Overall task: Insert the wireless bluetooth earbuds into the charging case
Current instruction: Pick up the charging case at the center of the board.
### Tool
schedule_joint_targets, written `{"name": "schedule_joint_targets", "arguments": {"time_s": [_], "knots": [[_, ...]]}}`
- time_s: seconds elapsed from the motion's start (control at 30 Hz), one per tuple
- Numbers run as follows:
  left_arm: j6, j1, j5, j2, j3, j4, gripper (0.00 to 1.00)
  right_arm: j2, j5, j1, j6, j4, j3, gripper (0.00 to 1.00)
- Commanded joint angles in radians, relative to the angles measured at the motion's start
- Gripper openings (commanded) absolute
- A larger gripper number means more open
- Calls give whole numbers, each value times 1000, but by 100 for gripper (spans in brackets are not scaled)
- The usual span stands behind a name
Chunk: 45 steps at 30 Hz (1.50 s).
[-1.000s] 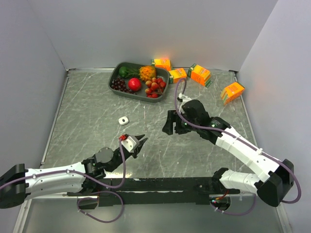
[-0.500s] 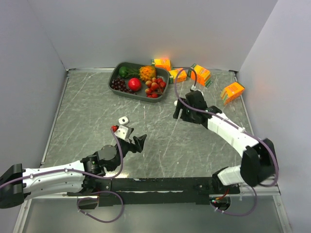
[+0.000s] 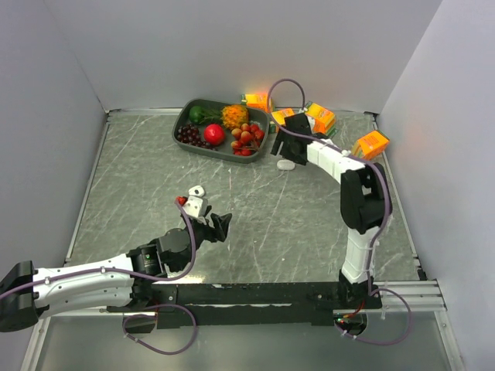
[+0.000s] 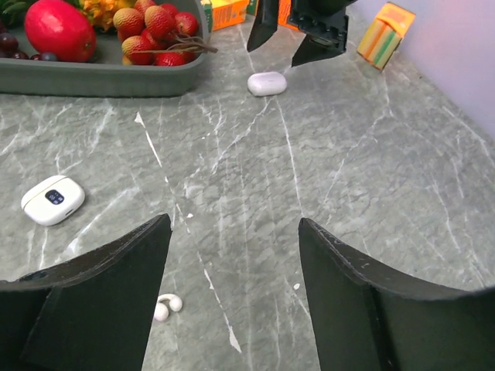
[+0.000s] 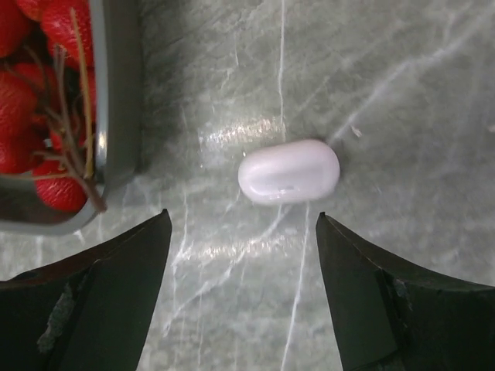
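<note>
In the left wrist view a small white pair of earbuds [image 4: 166, 307] lies on the grey marble table, just inside the left finger of my left gripper [image 4: 233, 224], which hangs open above it and holds nothing. A white charging case with a dark display [image 4: 52, 199] [image 3: 196, 190] rests to its left. A second, closed white case [image 5: 288, 171] [image 3: 286, 164] lies beside the fruit tray. My right gripper [image 5: 244, 218] [image 3: 280, 152] hovers open just short of that case, apart from it.
A dark tray [image 3: 184, 117] of fruit stands at the back, its corner close to the closed case [image 4: 267, 83]. Orange juice cartons [image 3: 319, 117] [image 3: 370, 145] lie at the back right. Grey walls close in the table on three sides.
My left gripper has opened and shifted slightly back and left. The right arm has swung toward the back, from mid-table to over the closed case by the tray.
</note>
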<state>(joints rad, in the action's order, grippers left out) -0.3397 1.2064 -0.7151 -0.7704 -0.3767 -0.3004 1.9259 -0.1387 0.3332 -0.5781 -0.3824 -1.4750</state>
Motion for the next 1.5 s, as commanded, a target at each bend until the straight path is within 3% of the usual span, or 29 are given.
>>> {"name": "schedule_joint_targets", "arguments": {"time_s": [0.0, 0.23, 0.4, 0.77, 0.87, 1.07, 1.17, 1.3, 1.47], "knots": [[-4, -2, -21, 2, -54, 32, 72, 96, -33, 1, 93, -56, -123, 87], [-5, -5, -3, 6, -44, 18, 74, 127, -42, -8, 162, -42, -117, 93], [-13, -7, 5, -27, -60, 35, 73, 194, -53, -10, 198, -98, -189, 93], [-12, -7, 13, -29, -59, 30, 72, 243, -36, -10, 208, -98, -156, 88], [-15, -5, 14, -27, -60, 37, 72, 231, -26, -10, 202, -81, -136, 81], [-25, -5, 9, 0, -62, 52, 72, 170, 28, -10, 152, -70, -76, 51], [-42, -7, 2, 19, -65, 69, 72, 70, 85, 0, 98, -41, 19, 42], [-67, -7, -3, 51, -59, 78, 71, -123, 117, 77, 83, -38, 148, 41], [-39, -7, 6, 103, -60, 102, 69, -284, 195, 242, 245, -12, 286, 41]]}}
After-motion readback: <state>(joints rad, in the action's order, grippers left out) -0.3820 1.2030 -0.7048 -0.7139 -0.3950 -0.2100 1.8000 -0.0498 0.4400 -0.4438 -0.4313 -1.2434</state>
